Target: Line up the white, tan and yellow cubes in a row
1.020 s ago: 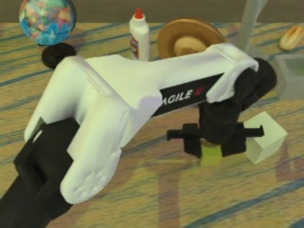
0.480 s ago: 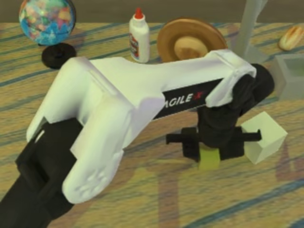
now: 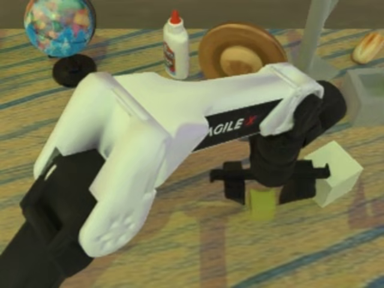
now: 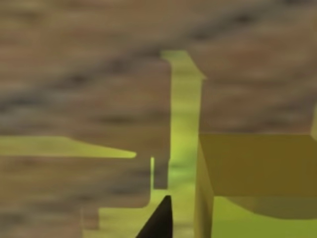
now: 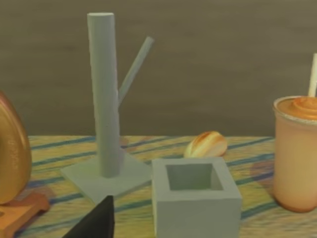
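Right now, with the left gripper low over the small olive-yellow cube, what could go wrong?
1. The left gripper stands over the small olive-yellow cube, close beside the large creamy white cube. A sideways move might knock the white cube out of place.
2. The arm hides part of the table from above, and the tan cube is not seen in any view, so the row cannot be checked.
3. Whether the gripper grips the yellow cube is unclear; it might slip.

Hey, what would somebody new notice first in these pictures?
The big white left arm sweeps across the table from the top view's lower left, its left gripper down over the small yellow cube. Just right of that sits the large white cube, while a colourful globe stands at the far left corner.
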Robot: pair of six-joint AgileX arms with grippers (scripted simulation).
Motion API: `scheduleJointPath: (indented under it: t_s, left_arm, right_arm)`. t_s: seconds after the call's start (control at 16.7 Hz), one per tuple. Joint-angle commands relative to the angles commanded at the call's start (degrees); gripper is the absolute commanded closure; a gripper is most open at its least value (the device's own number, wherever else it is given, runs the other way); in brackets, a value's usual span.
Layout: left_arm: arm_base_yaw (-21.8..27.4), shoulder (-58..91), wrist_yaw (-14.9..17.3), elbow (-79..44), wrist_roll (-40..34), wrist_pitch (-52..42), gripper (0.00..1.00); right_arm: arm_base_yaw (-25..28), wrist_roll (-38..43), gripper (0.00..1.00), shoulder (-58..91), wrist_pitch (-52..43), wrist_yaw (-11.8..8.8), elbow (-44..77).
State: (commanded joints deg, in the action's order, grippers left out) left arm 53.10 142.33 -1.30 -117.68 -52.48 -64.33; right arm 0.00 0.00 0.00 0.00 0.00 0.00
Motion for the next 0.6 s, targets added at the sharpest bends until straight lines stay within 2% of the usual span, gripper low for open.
scheduleJointPath:
  t_s: [0.06, 0.12, 0.6]
  left_arm:
    - [0.0, 0.0, 0.0, 0.0, 0.0, 0.0, 0.02]
    - [0.0, 0.0, 0.0, 0.0, 0.0, 0.0, 0.00]
    - [0.0, 0.0, 0.0, 0.0, 0.0, 0.0, 0.00]
  right_arm:
    - [0.0, 0.0, 0.00, 0.0, 0.0, 0.0, 0.0]
    - [0.0, 0.0, 0.00, 0.0, 0.0, 0.0, 0.0]
    - [0.0, 0.0, 0.00, 0.0, 0.0, 0.0, 0.0]
